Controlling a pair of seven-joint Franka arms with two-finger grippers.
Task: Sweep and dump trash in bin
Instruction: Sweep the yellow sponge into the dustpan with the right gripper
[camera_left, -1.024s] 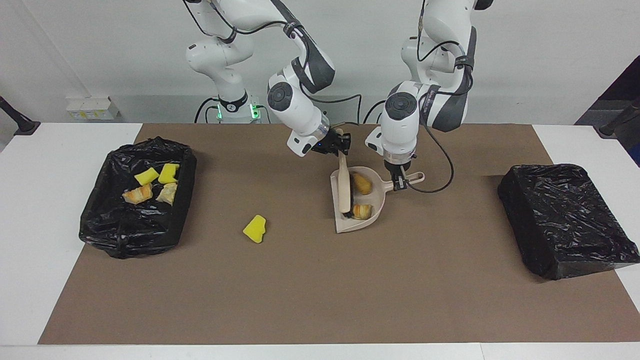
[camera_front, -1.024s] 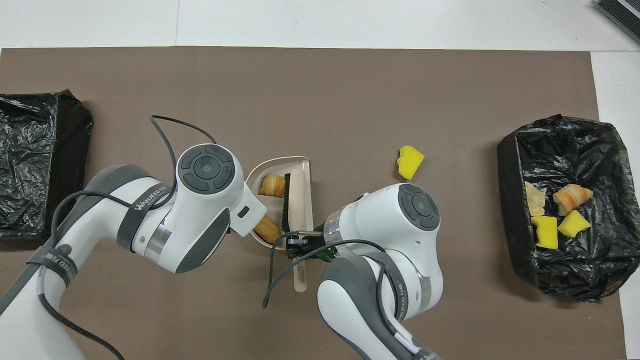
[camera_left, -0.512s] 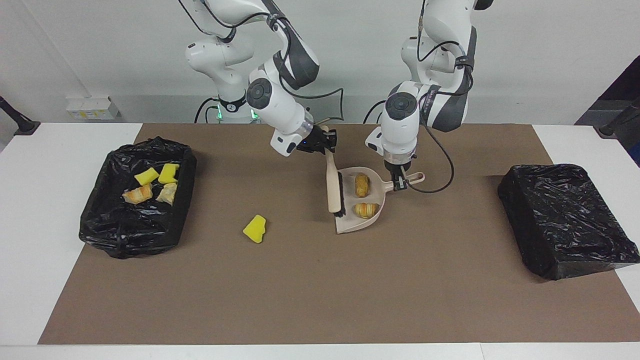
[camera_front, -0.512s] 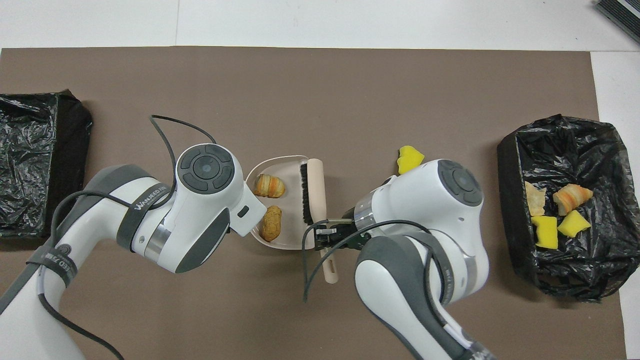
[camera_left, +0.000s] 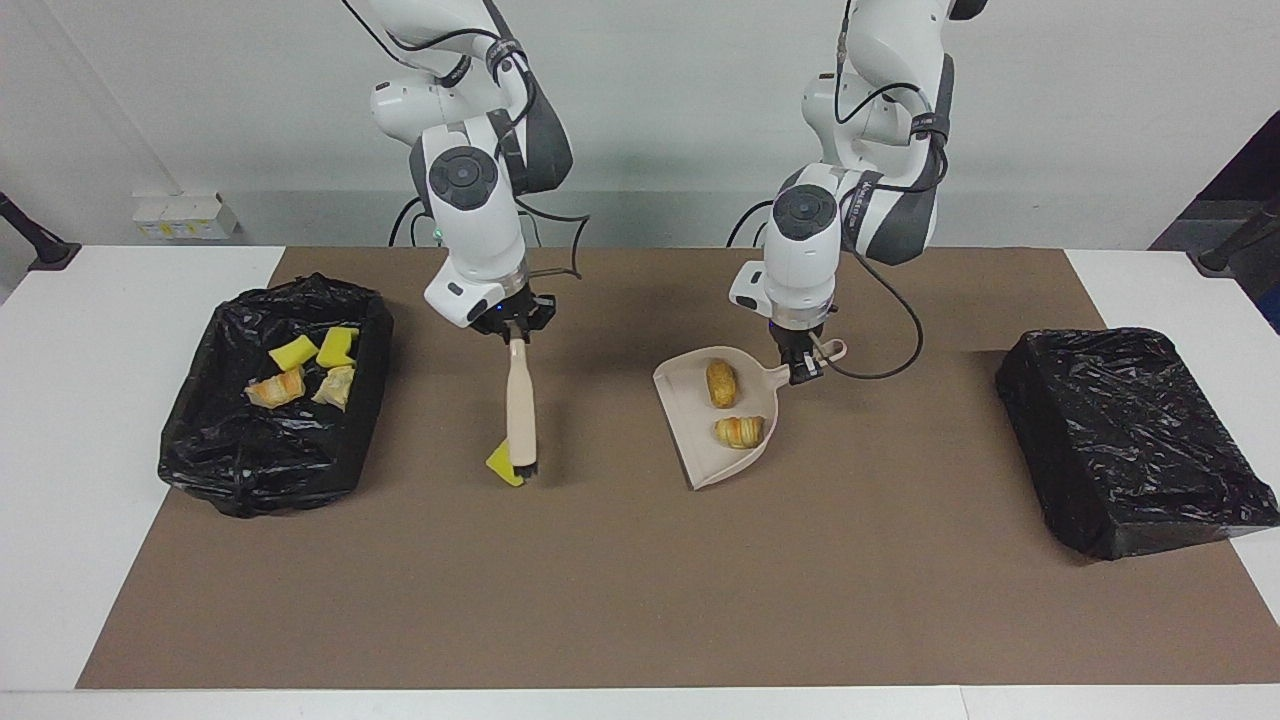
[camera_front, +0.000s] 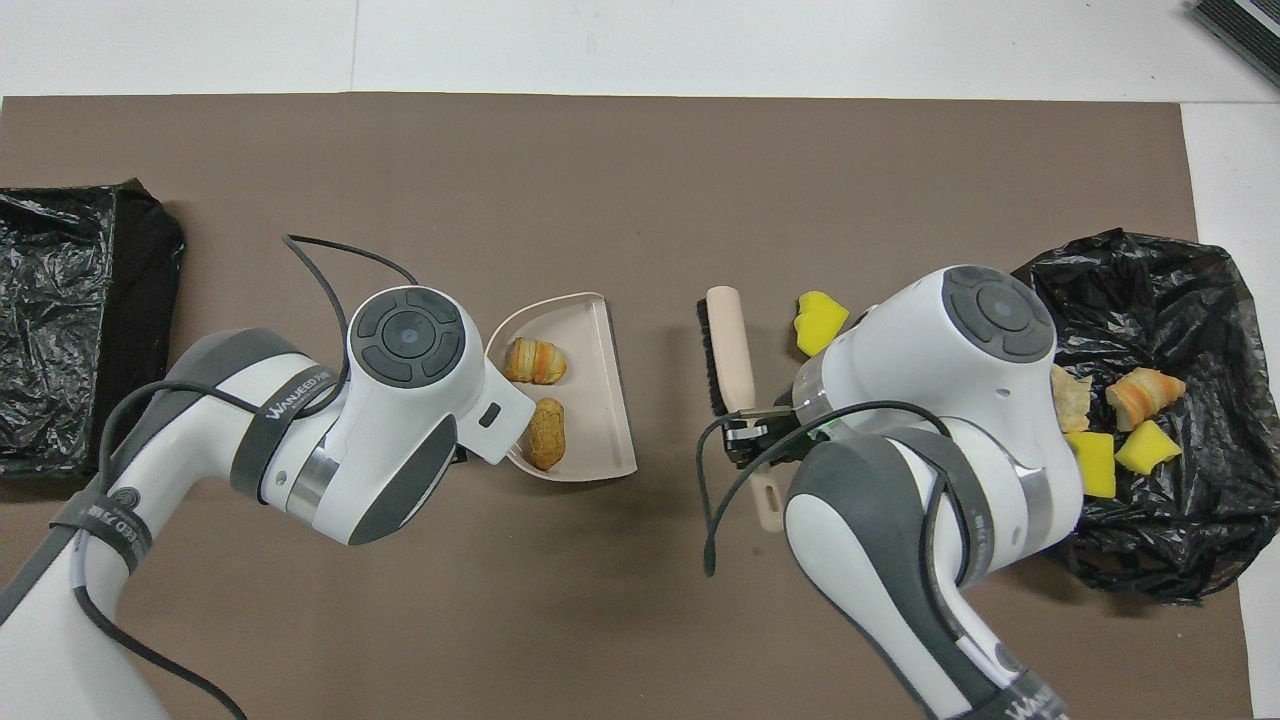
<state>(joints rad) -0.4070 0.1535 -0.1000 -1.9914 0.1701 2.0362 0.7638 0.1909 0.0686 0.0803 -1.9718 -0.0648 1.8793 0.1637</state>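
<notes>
My right gripper (camera_left: 515, 328) clamping the brush (camera_left: 521, 405) handle, bristles facing away from a yellow sponge chunk (camera_left: 500, 464), my left gripper (camera_left: 803, 367) gripping the dustpan (camera_left: 690, 400) handle, two bread pieces (camera_left: 722, 383) lying in it, more trash (camera_left: 300, 352) sitting in the bin (camera_left: 230, 470)

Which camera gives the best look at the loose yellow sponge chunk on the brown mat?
The overhead view: the yellow sponge chunk lies fully in sight there, beside the brush and clear of it. In the facing view the brush head covers part of the chunk, so only a corner shows.
</notes>
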